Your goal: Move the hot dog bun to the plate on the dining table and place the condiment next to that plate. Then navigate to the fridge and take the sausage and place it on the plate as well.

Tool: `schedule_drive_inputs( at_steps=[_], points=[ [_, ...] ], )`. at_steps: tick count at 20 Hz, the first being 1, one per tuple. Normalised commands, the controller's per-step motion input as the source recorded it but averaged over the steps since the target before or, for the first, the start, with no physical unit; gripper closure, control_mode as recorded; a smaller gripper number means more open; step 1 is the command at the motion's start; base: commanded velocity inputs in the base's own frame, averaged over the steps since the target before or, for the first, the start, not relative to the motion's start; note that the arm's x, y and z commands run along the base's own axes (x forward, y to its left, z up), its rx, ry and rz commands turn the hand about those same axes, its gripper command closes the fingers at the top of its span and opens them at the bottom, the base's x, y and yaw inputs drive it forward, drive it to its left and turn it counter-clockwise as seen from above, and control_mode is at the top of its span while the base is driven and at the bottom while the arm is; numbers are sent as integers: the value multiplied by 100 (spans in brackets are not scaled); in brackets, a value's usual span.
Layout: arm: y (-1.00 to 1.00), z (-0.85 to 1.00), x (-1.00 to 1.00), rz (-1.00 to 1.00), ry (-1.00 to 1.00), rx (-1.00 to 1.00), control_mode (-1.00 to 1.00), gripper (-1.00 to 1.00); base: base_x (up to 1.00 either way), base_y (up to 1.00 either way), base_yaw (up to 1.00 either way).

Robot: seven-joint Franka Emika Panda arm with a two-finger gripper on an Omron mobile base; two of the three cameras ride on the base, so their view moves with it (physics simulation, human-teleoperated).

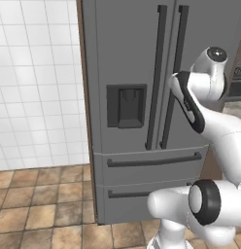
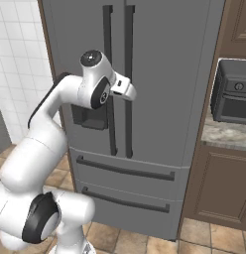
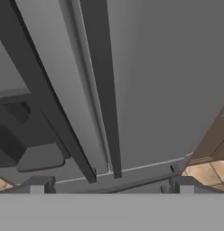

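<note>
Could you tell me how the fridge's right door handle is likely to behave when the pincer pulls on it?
The right door handle is a long, dark, straight bar, so it probably stays stiff under a pull. Its smooth finish may let fingertips slide along it. The fridge door is tall and wide, so it likely feels heavy and swings slowly. The pincer is open, not yet gripping.

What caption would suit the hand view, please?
Open claw faces the closed fridge, aimed at its two vertical door handles.

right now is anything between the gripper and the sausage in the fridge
Yes. The fridge doors are shut, so no sausage can be seen. The open gripper faces the right door's handle, not yet gripping it.
</note>
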Motion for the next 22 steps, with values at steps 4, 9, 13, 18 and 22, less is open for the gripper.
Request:
schedule_drive_inputs(
  at_steps=[4, 9, 13, 18, 22],
  points=[
    [-11, 0, 50, 0, -2, 0, -100, -100, 0, 0, 0],
    [-2, 0, 49, 0, -3, 0, -100, -100, 0, 0, 0],
    [0, 0, 47, 0, -4, 0, -100, -100, 0, 0, 0],
    [-3, 0, 39, 0, -9, 0, -100, -100, 0, 0, 0],
    [-7, 0, 37, 0, -9, 0, -100, -100, 0, 0, 0]
  ],
)
